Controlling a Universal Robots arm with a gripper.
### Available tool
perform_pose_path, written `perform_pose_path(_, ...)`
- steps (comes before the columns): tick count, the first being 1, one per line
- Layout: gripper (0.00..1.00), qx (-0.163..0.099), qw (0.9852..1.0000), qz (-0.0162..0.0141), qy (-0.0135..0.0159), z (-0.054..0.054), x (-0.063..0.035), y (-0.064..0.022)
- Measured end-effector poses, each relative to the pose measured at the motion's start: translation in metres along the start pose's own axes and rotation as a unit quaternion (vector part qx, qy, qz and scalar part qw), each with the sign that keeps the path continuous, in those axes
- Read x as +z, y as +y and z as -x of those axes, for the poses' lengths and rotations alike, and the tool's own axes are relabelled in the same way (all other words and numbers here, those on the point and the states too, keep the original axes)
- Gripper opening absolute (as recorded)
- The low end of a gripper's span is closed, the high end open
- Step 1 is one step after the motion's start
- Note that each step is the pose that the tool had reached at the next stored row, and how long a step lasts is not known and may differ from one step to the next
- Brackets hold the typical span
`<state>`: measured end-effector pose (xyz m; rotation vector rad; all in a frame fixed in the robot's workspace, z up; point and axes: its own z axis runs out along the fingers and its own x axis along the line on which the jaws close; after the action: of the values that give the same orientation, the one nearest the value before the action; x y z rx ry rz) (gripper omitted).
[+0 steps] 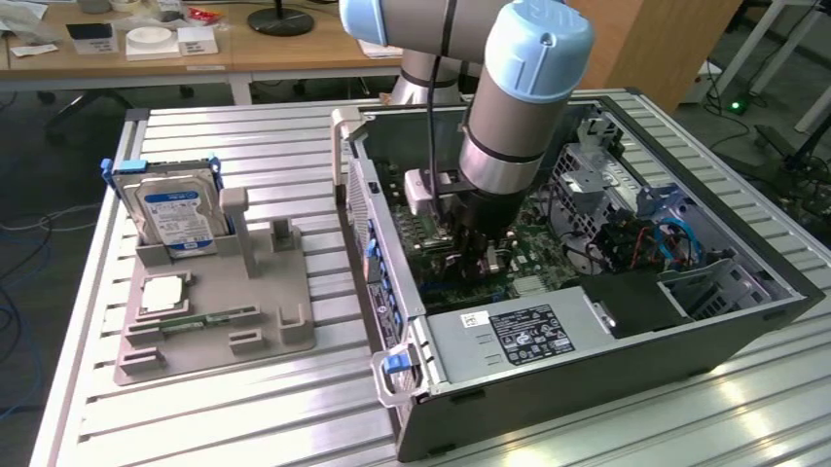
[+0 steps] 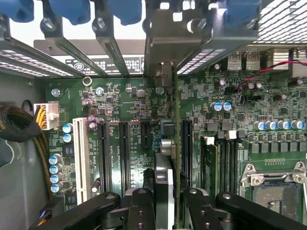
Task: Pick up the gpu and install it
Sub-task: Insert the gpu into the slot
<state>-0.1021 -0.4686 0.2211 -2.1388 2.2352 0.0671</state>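
Black 2-finger gripper [image 2: 165, 203] sat inside open grey computer case [image 1: 727, 311], low over green motherboard [image 2: 120, 103]. Thin dark gpu card with silver metal bracket [image 2: 165, 143] stood on edge between fingers [image 2: 139, 208] — clamped partway closed on it. Card upright, likely to line up with black expansion slot [image 2: 186, 143]; bracket end sat at rear slot opening. Whether seated — couldn't tell.

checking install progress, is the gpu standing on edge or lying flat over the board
On edge. In the wrist view the gpu stands upright between the gripper fingers, over the motherboard slots. Whether it is seated, cannot tell.
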Motion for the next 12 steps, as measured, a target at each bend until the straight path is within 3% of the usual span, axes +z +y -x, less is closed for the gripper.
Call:
perform_pose_path(2,0.28,0.000,1.0000,0.0006,0.0012,-0.0002,0.0026,0.0001)
perform_pose_path(10,0.28,0.000,1.0000,0.0001,0.0004,-0.0001,0.0035,0.0001)
perform_pose_path(11,0.28,0.000,1.0000,-0.0006,-0.0012,0.0001,0.0046,0.0002)
perform_pose_path(12,0.29,0.000,1.0000,-0.0007,-0.0010,0.0002,0.0043,0.0001)
